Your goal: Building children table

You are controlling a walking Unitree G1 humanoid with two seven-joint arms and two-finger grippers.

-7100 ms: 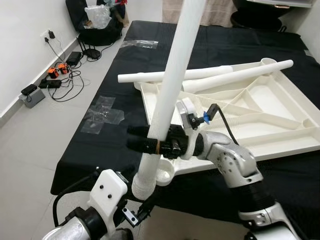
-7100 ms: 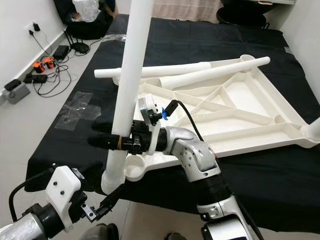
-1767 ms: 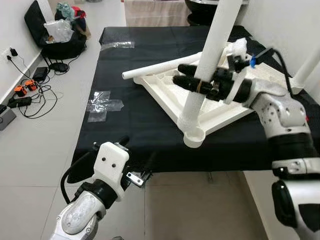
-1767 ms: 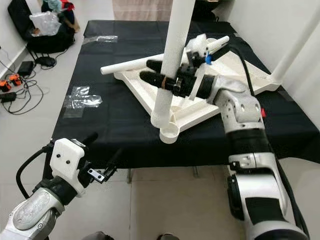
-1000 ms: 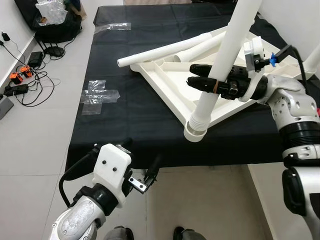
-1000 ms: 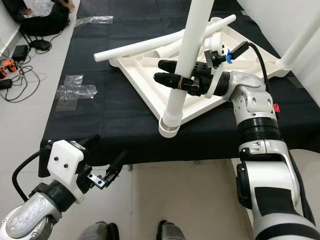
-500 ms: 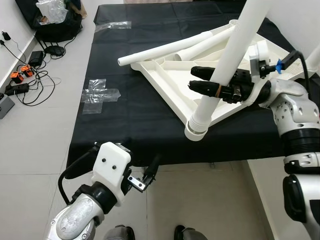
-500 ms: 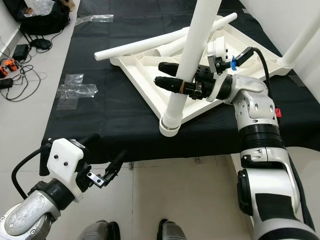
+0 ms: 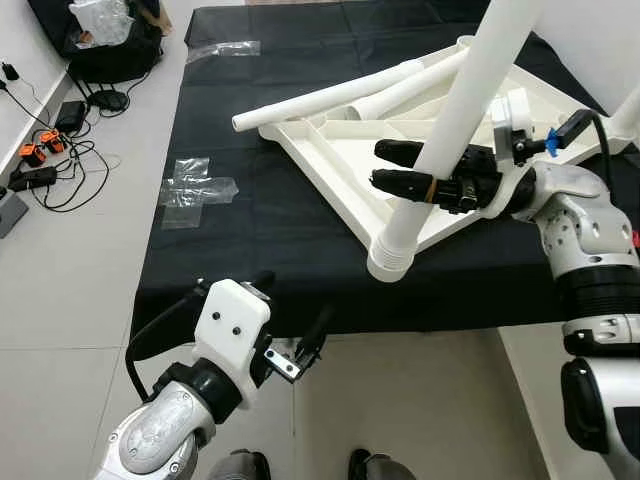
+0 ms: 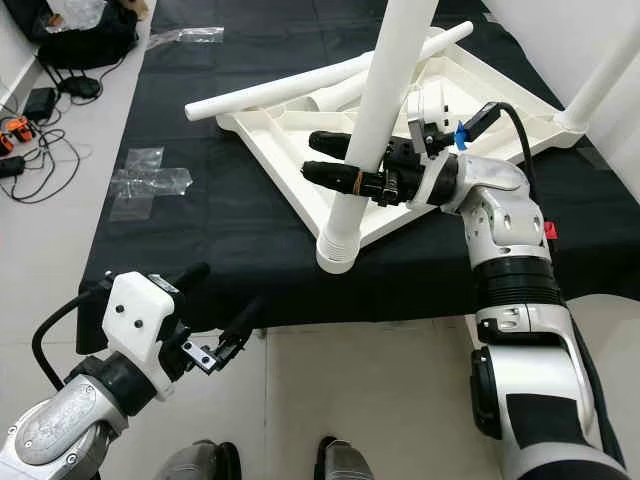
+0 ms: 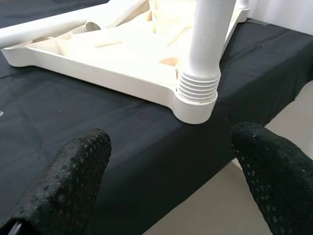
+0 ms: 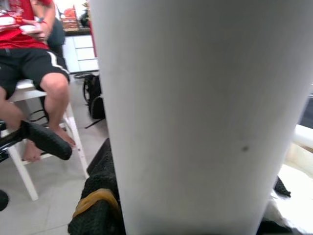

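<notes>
Left eye view: our right gripper clenched the table leg, seated in the upturned tabletop corner socket; left gripper hung open. Rigid, light, slick plastic; we'd hold low.

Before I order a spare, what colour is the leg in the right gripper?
White; the leg shows best in the right eye view.

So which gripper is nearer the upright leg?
Right. The right gripper is clamped around the upright leg; the left gripper hangs open by the table edge, apart from it.
</notes>
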